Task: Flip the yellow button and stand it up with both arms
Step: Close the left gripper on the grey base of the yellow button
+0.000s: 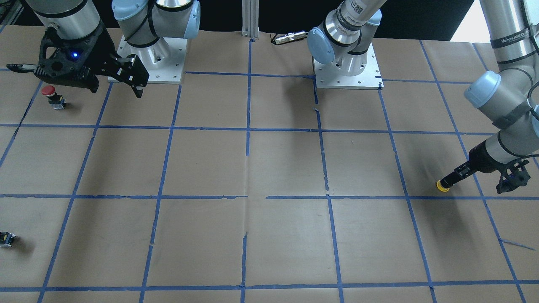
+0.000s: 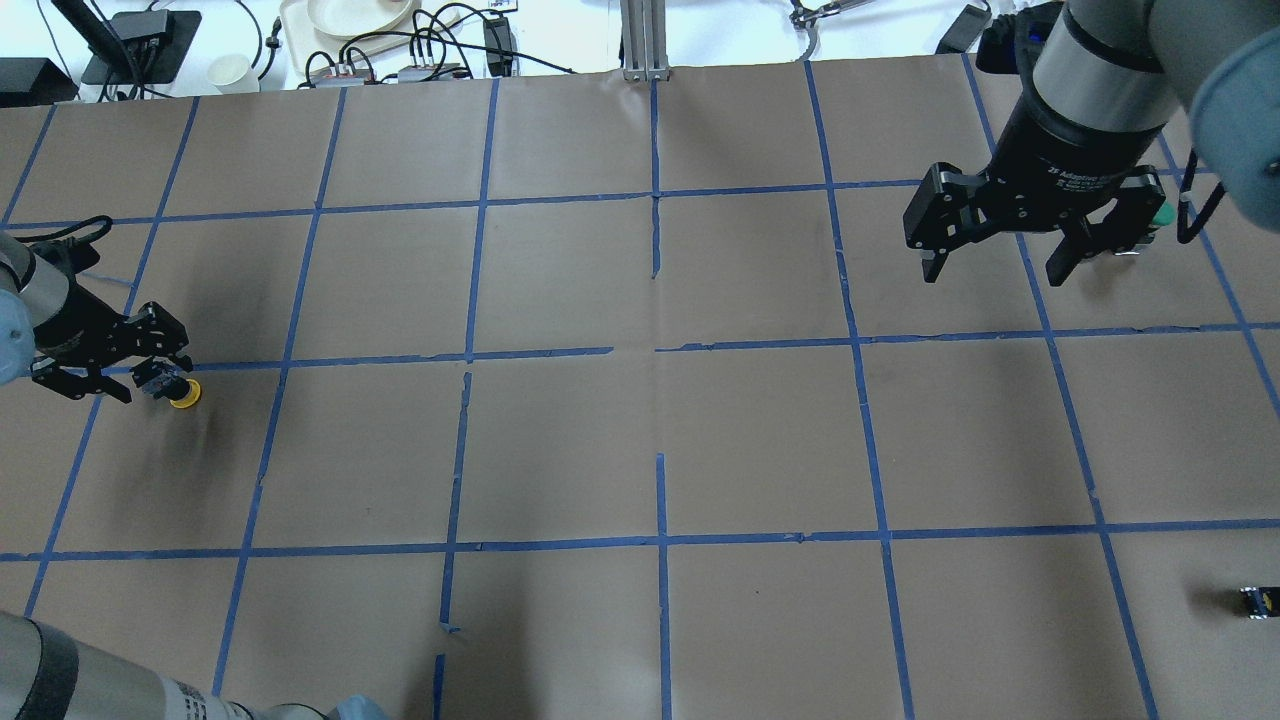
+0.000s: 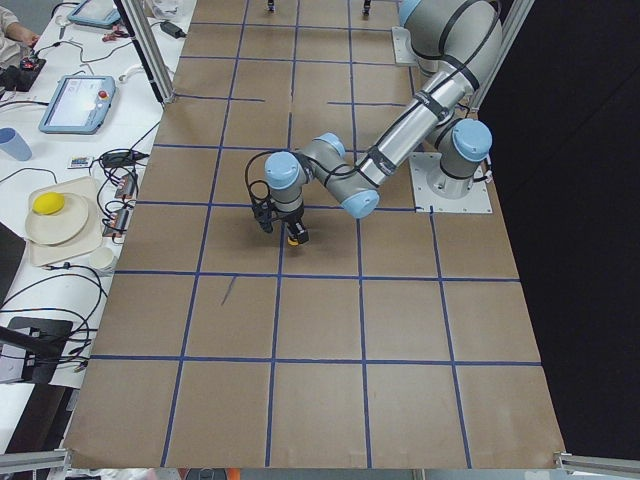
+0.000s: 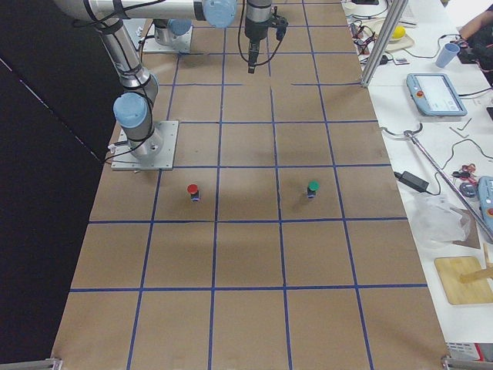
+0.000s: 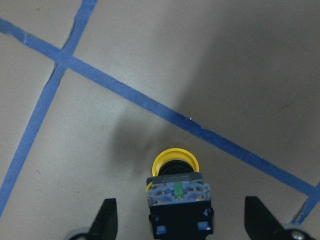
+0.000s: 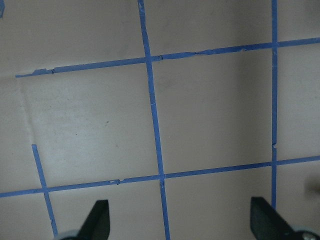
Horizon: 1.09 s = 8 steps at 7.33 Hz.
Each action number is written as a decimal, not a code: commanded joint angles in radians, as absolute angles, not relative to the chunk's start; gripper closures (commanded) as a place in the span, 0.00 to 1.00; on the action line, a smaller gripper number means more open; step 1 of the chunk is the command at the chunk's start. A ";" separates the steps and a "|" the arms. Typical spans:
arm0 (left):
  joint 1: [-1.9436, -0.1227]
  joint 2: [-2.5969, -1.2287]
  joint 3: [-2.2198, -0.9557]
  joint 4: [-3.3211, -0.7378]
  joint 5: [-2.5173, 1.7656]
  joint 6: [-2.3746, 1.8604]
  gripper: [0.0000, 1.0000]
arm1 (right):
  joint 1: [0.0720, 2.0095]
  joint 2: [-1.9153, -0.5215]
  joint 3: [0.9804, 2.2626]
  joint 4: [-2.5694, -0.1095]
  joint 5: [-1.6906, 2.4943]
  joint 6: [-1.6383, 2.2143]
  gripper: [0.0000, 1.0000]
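The yellow button (image 5: 176,187) lies on the brown paper, its yellow cap (image 1: 442,186) pointing away from the wrist and its grey base toward it. My left gripper (image 2: 150,372) is low at the table's left end and open. In the left wrist view its fingers (image 5: 107,220) stand wide on either side of the button without touching it. My right gripper (image 2: 997,272) is open and empty, held high over the far right part of the table. In the right wrist view only taped paper shows between its fingertips (image 6: 98,218).
A red-capped button (image 1: 49,95) stands near the right arm's base. A green-capped button (image 4: 312,187) stands further out, partly behind the right gripper in the overhead view. The red-capped button's dark base shows at the near right edge of the overhead view. Blue tape lines (image 2: 655,350) grid the table.
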State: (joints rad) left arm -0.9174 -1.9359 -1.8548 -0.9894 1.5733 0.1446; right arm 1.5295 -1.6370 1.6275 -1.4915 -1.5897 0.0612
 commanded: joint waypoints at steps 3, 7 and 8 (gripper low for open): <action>-0.917 -1.916 -1.835 -0.988 1.560 0.152 0.74 | 1.525 -1.643 1.628 -1.489 -1.592 0.052 0.00; -0.972 -1.876 -1.620 -1.390 1.294 0.164 0.74 | 1.520 -1.640 1.629 -1.486 -1.594 0.048 0.00; -1.036 -1.846 -1.620 -1.426 1.240 0.154 0.74 | 1.519 -1.640 1.626 -1.494 -1.589 0.048 0.00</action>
